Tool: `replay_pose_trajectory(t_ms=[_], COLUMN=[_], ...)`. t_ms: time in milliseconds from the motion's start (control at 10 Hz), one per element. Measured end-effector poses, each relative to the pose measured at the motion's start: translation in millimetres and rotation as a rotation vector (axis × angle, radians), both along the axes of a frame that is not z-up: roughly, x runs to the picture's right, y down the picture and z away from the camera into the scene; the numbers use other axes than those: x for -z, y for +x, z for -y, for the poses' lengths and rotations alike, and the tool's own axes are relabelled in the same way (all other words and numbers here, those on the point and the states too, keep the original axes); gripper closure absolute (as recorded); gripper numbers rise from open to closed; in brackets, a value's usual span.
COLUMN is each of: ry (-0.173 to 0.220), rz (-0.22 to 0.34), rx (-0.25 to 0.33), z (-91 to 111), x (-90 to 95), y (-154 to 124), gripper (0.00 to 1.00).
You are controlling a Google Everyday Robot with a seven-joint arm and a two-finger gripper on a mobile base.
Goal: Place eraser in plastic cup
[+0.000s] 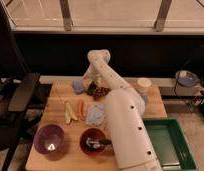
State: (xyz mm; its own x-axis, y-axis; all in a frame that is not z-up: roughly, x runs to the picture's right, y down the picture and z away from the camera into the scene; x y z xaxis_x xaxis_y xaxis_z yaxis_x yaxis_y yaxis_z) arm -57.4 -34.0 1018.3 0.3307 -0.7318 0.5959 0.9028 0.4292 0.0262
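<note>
My white arm rises from the bottom middle, bends at the back and reaches down to the back of the wooden table (50, 100). The gripper (91, 83) hangs there, just above a dark lump (98, 92), with a blue-grey block (77, 86) to its left. I cannot tell whether the dark lump is the eraser. A light-blue edge (144, 99) shows to the right of the arm and may be the plastic cup, mostly hidden by the arm.
A cream cup (144, 84) stands at the back right. A light-blue cloth (96, 115), pale and orange food pieces (74, 110), a purple bowl (49, 140) and a brown bowl (93, 142) lie in front. A green bin (171, 145) is right, a chair (17, 95) left.
</note>
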Motion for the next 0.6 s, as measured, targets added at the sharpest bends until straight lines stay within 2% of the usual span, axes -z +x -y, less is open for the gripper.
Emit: replay_pose_trajectory(t_ms=[200, 300, 600], ry=[-0.014, -0.022, -0.040], rz=[0.021, 0.032, 0.036], rx=[-0.006, -0.005, 0.004], z=[-4.9, -7.4, -14.0], x=[-8.0, -11.5, -14.1], y=[-4.6, -7.6, -8.7], gripper=[0.27, 0.32, 0.59])
